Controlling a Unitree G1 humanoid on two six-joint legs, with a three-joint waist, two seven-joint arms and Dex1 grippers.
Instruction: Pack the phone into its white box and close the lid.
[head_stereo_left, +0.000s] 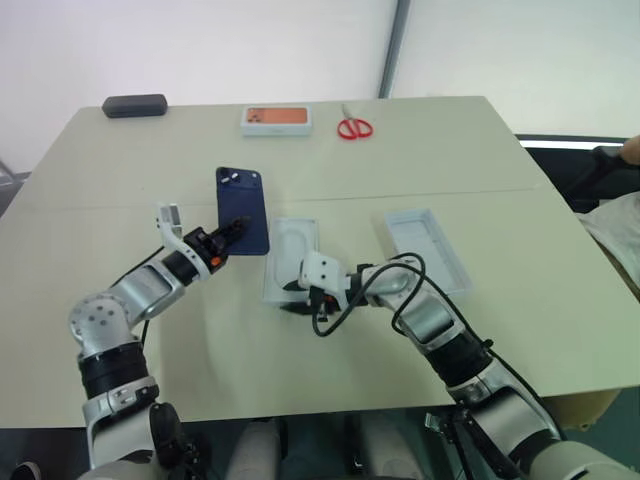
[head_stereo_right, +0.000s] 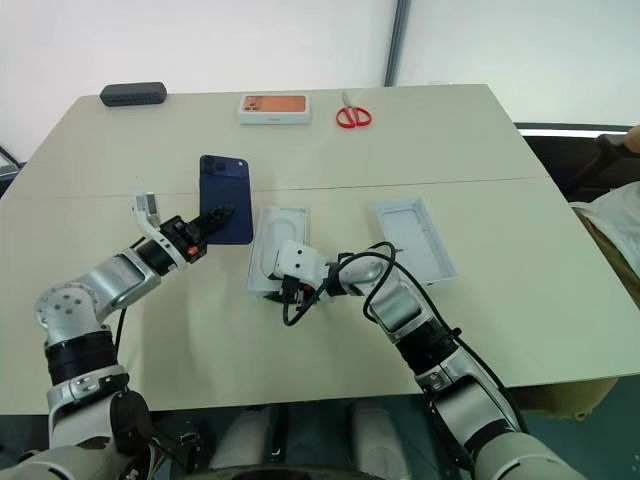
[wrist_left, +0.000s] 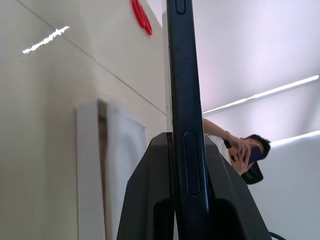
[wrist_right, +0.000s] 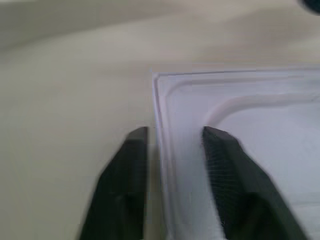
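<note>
Overhead, beige table (head_stereo_left: 300, 370), white walls

dark navy phone (head_stereo_left: 243, 208) with glossy back and camera bump in top corner, held roughly flat off the tabletop (head_stereo_left: 300, 360), pinched at its left edge. open white box (head_stereo_left: 292, 256) lying flat just right of it. lid (head_stereo_left: 430, 246) further right, inside facing up, angled a bit, apart from the box.
</note>
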